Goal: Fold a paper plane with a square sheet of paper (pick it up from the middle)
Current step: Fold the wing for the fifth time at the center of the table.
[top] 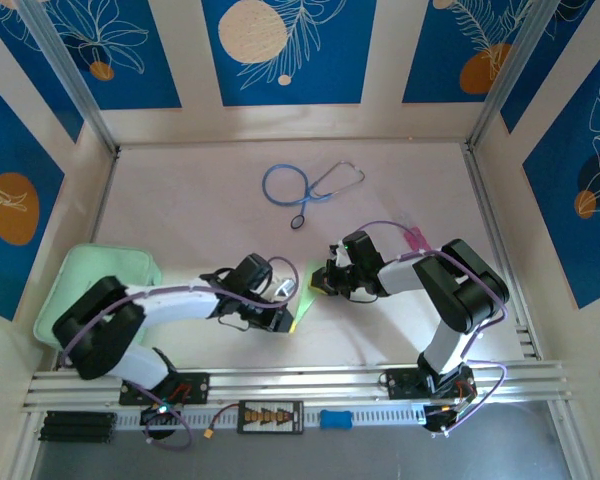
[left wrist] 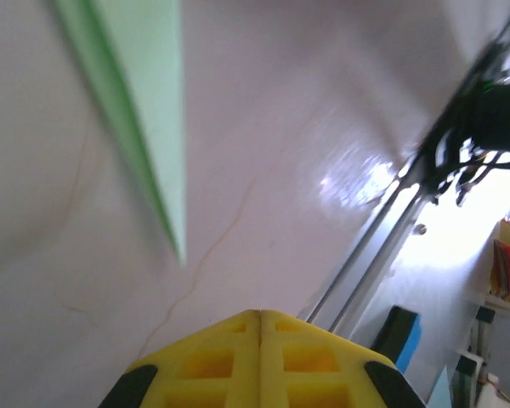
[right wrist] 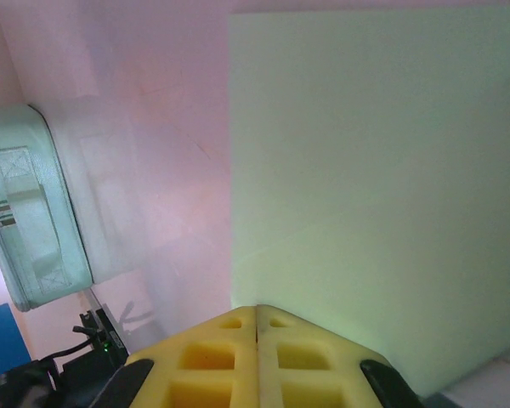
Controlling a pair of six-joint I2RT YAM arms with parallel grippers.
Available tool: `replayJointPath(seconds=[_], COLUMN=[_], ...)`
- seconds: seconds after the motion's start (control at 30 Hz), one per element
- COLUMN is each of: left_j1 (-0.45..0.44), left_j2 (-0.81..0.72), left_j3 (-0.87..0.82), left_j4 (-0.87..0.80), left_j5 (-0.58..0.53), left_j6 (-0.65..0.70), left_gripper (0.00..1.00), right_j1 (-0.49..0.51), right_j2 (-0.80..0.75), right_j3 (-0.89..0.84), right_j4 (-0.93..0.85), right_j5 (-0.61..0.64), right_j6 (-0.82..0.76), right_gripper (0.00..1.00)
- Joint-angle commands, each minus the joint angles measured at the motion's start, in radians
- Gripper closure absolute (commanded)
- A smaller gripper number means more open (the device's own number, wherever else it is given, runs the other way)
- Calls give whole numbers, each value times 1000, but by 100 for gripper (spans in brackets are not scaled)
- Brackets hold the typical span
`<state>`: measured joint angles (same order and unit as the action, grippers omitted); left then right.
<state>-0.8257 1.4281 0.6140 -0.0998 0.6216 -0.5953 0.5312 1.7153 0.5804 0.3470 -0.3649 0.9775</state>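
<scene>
Left claw (top: 288,321): I see it fully closed. In its wrist view the yellow fingertips (left wrist: 212,361) meet along one seam with nothing between them. It sits low over the table (top: 200,210), just beside the near end of the paper.
Right claw (top: 326,284): closed as well, the yellow tips (right wrist: 212,361) pressed together. It is at the far end of the paper. From its wrist view the green sheet runs right down behind the tips, and I cannot tell whether they pinch it or only rest on it.
Paper (top: 308,302): thin and pale green, it lies on the table between the two claws as a narrow slanted strip in the top view. The left wrist view shows it (left wrist: 149,93) tapering to a sharp point with a darker folded edge, clear of that claw's tips. The right wrist view shows a broad flat face (right wrist: 374,187) with a straight left edge.
Writing: I can read none on the paper. A small striped tag (right wrist: 0,212) on the pad is too blurred to make out.
Pad (top: 90,285): thick, mint green and rounded, it sits at the table's left edge, partly under the left arm.
Stethoscope (top: 308,192): blue tubing, lying on the far half of the table, well apart from both claws.
Rail (top: 300,378): it carries both arm bases along the near edge.
</scene>
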Motion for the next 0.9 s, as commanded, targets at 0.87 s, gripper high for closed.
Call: replayJointPath(seconds=[0.87], left_j1=[46], left_j2=[376], left_j3=[257], left_j4=[170], left_j5=[-127], left_j6=[-21], left_gripper=[100], right_j1=[15], right_j2=[1], right_j3=[-64], right_j4=[-72], right_j5=[95], right_j6=[66], right_gripper=[92])
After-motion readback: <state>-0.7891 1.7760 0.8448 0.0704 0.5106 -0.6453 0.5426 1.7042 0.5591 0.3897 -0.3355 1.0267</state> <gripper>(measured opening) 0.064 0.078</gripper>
